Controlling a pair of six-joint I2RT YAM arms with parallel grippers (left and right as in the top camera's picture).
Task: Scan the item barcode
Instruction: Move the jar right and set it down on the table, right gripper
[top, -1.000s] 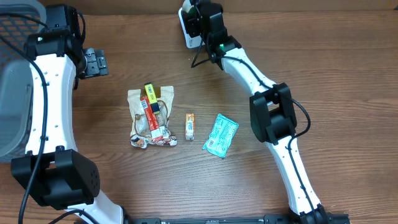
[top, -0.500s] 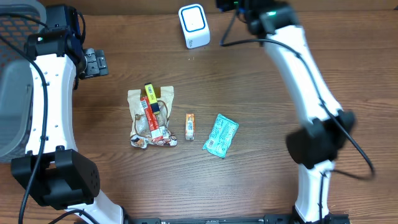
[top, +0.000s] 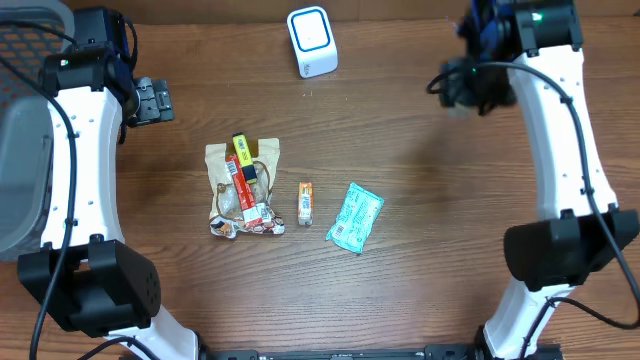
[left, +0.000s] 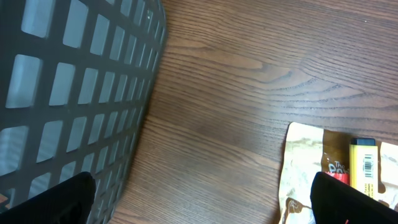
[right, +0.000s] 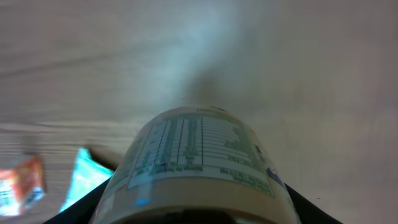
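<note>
1. The right gripper (top: 468, 85) was out by the far right side of the table (top: 420, 290), clamped on a round labelled container (right: 199, 165). In the wrist view its dark fingers (right: 73, 210) sat on either side of the container, with a nutrition-style panel facing the camera. Overhead that whole spot was a blur, so I couldn't make the container out there.
2. The white scanner box (top: 312, 40) sat at the far edge, roughly in the middle, well apart from the right gripper.
3. The left gripper (top: 150, 100) was spread wide with nothing in it. It hung over bare wood between the grey mesh basket (left: 74, 93) and the pile of snacks.
4. In the middle of the table lay a tan pouch (top: 262, 160) with a yellow stick (top: 240, 147) and a red one (top: 250, 198) on top of it. The left wrist view showed a barcode facing up on the yellow one.
5. A small orange pack (top: 306, 202) lay just beside the pouch, and a teal packet (top: 355, 216) was next to that, not touching.
</note>
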